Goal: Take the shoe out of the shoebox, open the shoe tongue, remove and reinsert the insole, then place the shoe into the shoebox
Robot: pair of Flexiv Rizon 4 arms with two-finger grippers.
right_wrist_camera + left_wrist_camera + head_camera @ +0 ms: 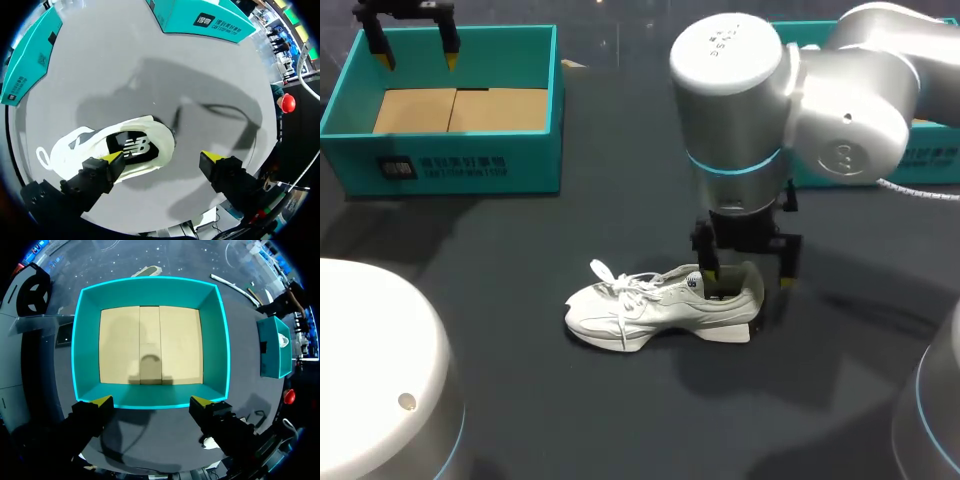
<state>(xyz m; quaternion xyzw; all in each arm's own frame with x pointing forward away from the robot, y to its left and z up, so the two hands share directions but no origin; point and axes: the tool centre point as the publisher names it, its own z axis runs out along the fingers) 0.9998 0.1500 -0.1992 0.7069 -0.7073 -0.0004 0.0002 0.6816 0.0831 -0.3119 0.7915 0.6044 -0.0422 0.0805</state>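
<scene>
Shoe [650,305] resting on its sole on the desk [520,250], toe toward the robot's left, well apart from the teal box [440,165] whose cardboard floor lay bare. The right fingers [708,272] were released and grasped nothing. One yellow tip showed at the mouth of the shoe and the other hung outside, past the heel and clear of it. The insole [135,147] showed through the mouth, seated flat; whether the inner tip touched it could not be told. The left fingers [385,55] hung spread over the near part of the box, holding nothing. The step in hand appeared to be work at the insole. If the inner tip was clear of the insole, the right fingers, closed as they stood, would likely have closed on air above the shoe, which suits neither steadying or lifting the shoe nor drawing the insole. For that, the inner tip would need to reach the insole's rear edge and peel it upward and toward the heel, slowly, since a light, unheld shoe would probably slide or tip. The loose laces [620,280] sprawled over the forefoot and were best kept out of the grip.
</scene>
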